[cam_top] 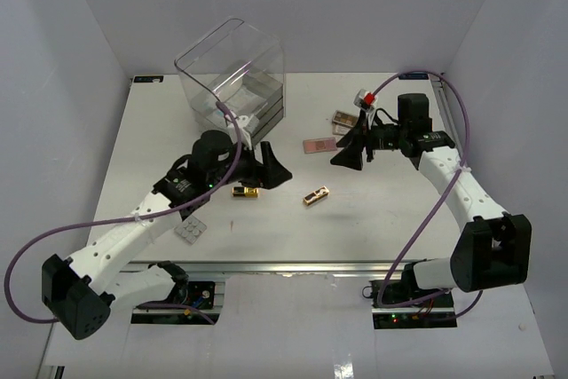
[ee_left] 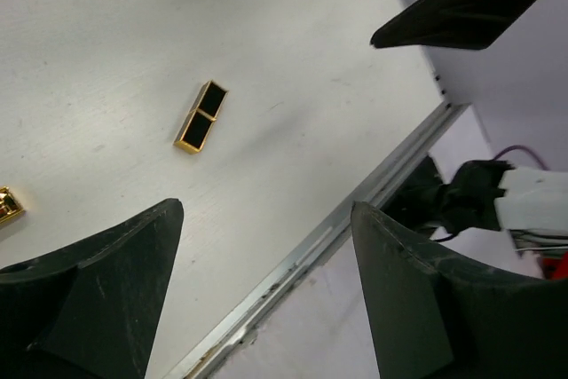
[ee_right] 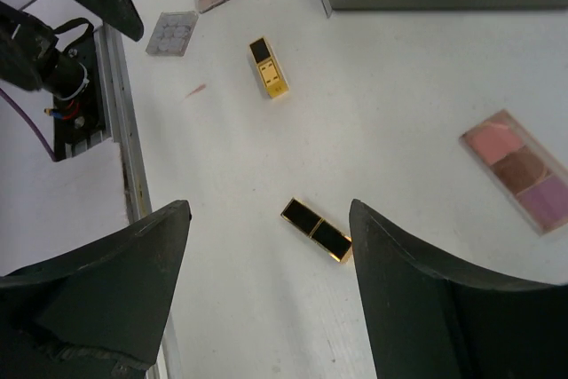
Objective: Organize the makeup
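While the grey square palette [cam_top: 191, 228] lies near the table's [cam_top: 399, 210] front edge, the left gripper [cam_top: 275, 170] hangs over the surface, jaws wide and empty, with a gold-black case [cam_top: 246, 191] just beside it. A second gold-black case [cam_top: 314, 195] lies mid-table, and a pink palette [cam_top: 318, 145] sits farther back. The right gripper [cam_top: 348, 157] is near that palette, its jaws equally wide and empty.

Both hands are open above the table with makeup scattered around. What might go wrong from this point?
1. The left hand and right hand both face the middle gold-black case. If they reach for it together, they may collide.
2. The grey palette lies beside the left arm, near the front edge of the table. A sweep of the arm could push it off.
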`<state>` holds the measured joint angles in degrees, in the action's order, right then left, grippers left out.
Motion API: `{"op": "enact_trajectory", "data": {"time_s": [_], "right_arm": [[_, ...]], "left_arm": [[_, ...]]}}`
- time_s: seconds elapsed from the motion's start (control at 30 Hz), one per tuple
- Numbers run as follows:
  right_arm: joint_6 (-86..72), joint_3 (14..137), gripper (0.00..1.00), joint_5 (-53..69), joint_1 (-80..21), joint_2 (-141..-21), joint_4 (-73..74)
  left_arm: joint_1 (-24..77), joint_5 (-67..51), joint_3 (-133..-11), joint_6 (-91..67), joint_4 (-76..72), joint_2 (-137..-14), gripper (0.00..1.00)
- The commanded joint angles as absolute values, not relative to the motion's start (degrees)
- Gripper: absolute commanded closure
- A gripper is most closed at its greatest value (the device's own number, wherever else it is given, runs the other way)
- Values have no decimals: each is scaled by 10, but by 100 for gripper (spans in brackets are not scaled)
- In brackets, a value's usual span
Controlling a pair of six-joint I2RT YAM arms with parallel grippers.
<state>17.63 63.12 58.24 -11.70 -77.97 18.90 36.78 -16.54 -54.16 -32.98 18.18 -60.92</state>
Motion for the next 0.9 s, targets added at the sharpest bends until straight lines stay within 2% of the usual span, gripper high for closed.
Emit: {"op": "enact_trajectory", "data": {"time_s": [0.0,0.1,0.27,0.47,0.67,0.87], "right_arm": [[57,592,21,599,-99,-787,81],[-35,623,24,545,-108,-875,57],[-90,743,26,486,-157,-1023,39],[-228,916,27,478,-210,-1215,-38],[-417,1045,31,488,-232,-1344,-198],[-486,1110,35,455,-258,-1396,-258]], "left_arm": [[413,1,-524,-244,173,-619,12],[414,39,-488,-232,172,-588,11],[414,115,-421,-264,190,-487,2],[413,158,-361,-368,233,-409,2],[413,175,-323,-437,239,-366,2],[413,186,-290,-480,239,-329,2]]}}
